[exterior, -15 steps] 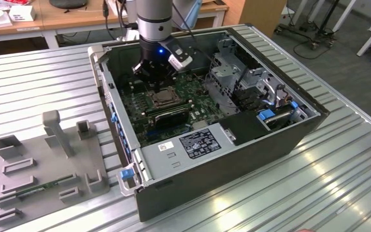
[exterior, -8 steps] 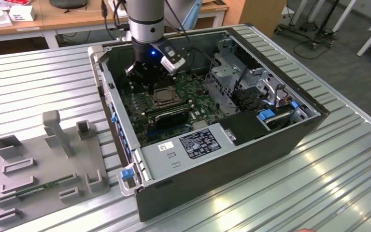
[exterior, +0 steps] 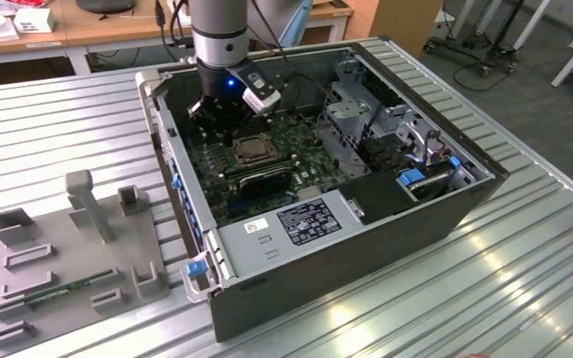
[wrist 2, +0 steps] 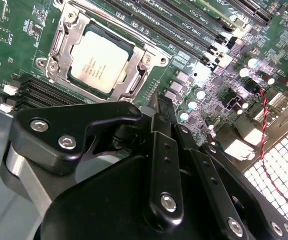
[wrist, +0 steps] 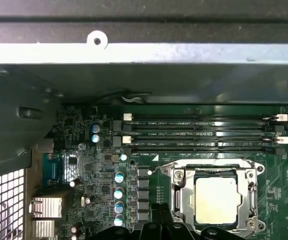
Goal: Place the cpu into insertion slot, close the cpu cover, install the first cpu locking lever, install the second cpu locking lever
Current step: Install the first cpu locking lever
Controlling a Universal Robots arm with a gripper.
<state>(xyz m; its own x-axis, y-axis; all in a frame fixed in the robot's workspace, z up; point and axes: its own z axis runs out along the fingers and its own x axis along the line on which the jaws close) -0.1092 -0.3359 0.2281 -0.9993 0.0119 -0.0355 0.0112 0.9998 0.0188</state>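
The cpu (wrist 2: 100,61) lies flat in the insertion slot (exterior: 250,150) on the green motherboard, its silvery-tan top facing up; the first wrist view shows the cpu (wrist: 214,200) too. The cpu cover (wrist 2: 137,80) is down around the chip as a silvery frame, also seen as the cpu cover (wrist: 181,196). A thin metal lever (wrist: 208,164) runs along one socket edge. My gripper (exterior: 224,134) hangs inside the computer case just beside the socket. In both wrist views the black gripper (wrist 2: 159,102) (wrist: 166,217) looks shut and holds nothing, its tips a little off the cover's edge.
Long black memory slots (wrist: 203,132) run beside the socket. The case wall (wrist: 144,52) rises close behind them. A metal drive cage (exterior: 351,104) and a power supply (exterior: 301,220) crowd the case. A grey fixture (exterior: 72,253) stands on the ribbed table at the exterior view's left.
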